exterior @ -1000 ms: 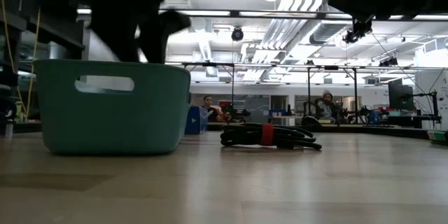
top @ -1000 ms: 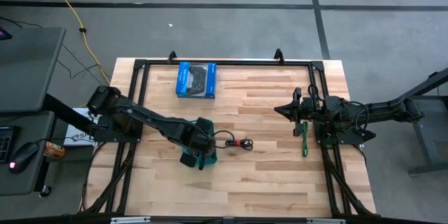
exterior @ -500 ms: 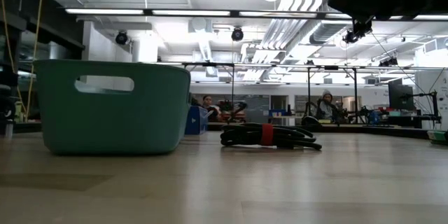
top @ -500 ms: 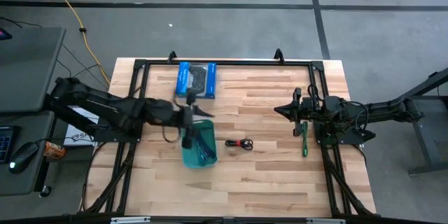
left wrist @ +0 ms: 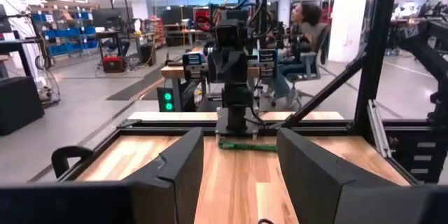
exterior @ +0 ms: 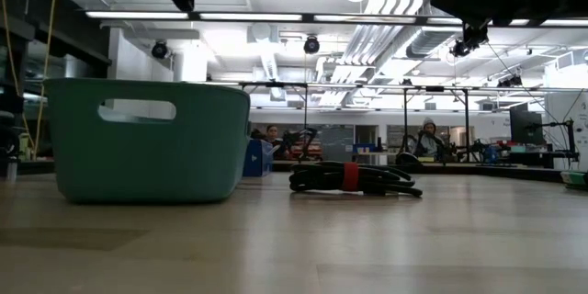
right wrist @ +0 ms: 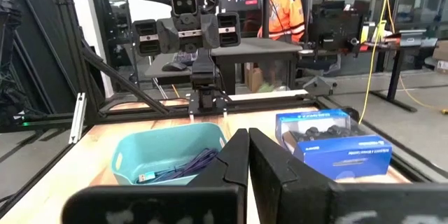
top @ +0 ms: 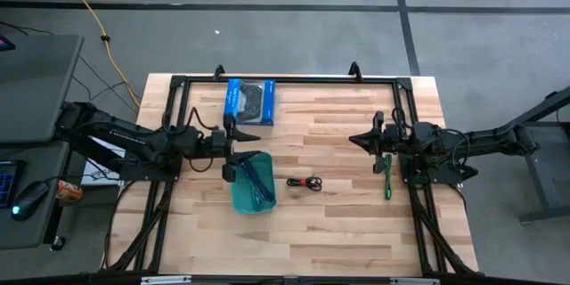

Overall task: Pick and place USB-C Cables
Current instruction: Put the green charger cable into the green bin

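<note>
A teal bin [top: 242, 198] stands left of the table's middle, and a purple cable [right wrist: 190, 164] and a blue one [top: 256, 183] lie in it. The black cable with the red tie [top: 305, 182] lies on the table just right of the bin and also shows in the low view [exterior: 354, 177]. A green cable [top: 387, 179] lies stretched out near the right edge, under the right arm. My left gripper [top: 239, 147] is open and empty, in the air by the bin's far-left side. My right gripper [top: 354, 139] is shut and empty, hovering right of the table's middle.
A blue box picturing a black controller [top: 249, 101] lies near the far edge, beyond the bin. A black metal frame [top: 289, 78] runs round the table's edges. Bare wood lies between the bin and the right gripper and along the near side. People sit in the room behind.
My left gripper has risen from over the teal bin and drawn back toward the table's left and far side, with the arm folding back. The bin's inside, hidden before by the gripper, now shows the cables lying in it. The right arm has kept still.
</note>
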Robot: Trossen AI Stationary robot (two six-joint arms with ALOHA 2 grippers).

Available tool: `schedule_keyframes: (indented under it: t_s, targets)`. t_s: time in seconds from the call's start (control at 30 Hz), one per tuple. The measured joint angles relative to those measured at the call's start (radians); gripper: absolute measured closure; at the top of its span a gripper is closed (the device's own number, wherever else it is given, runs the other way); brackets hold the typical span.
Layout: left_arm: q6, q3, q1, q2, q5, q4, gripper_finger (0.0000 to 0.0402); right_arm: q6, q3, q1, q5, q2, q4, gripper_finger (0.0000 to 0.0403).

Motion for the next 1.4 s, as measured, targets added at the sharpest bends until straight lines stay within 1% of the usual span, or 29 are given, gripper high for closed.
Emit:
schedule_keyframes:
  t_s: [0.67, 0.73, 0.8, 0.83, 0.9, 0.97, 1.0, 1.03, 1.4]
  targets:
    - [0.001, 0.0, -0.009, 0.001, -0.003, 0.002, 0.0241, 0.0, 0.0, 0.0, 0.0, 0.0, 0.001, 0.0403]
    - [-0.011, 0.0, -0.009, 0.001, -0.026, 0.001, 0.0245, 0.0, 0.0, 0.0, 0.0, 0.0, 0.001, 0.0403]
    - [-0.018, 0.0, -0.009, 0.001, -0.066, 0.001, 0.026, 0.0, 0.0, 0.0, 0.0, 0.0, 0.001, 0.0403]
    - [-0.018, 0.0, -0.009, 0.001, -0.075, -0.001, 0.0274, 0.0, 0.0, 0.0, 0.0, 0.0, 0.001, 0.0403]
    - [-0.013, 0.0, -0.008, 0.001, -0.082, -0.01, 0.0312, 0.0, 0.0, 0.0, 0.0, 0.0, 0.001, 0.0403]
    - [0.0, 0.0, -0.008, 0.001, -0.082, -0.021, 0.0362, 0.0, 0.0, 0.0, 0.0, 0.0, 0.001, 0.0403]
    - [0.0, 0.0, -0.006, 0.001, -0.082, -0.025, 0.0381, 0.0, 0.0, 0.0, 0.0, 0.0, 0.001, 0.0403]
    - [-0.004, 0.0, -0.001, 0.001, -0.082, -0.027, 0.039, 0.0, 0.0, 0.0, 0.0, 0.0, 0.001, 0.0403]
    - [-0.017, 0.0, 0.013, -0.001, -0.059, -0.033, 0.0401, 0.0, 0.0, 0.0, 0.001, 0.0, 0.001, 0.0403]
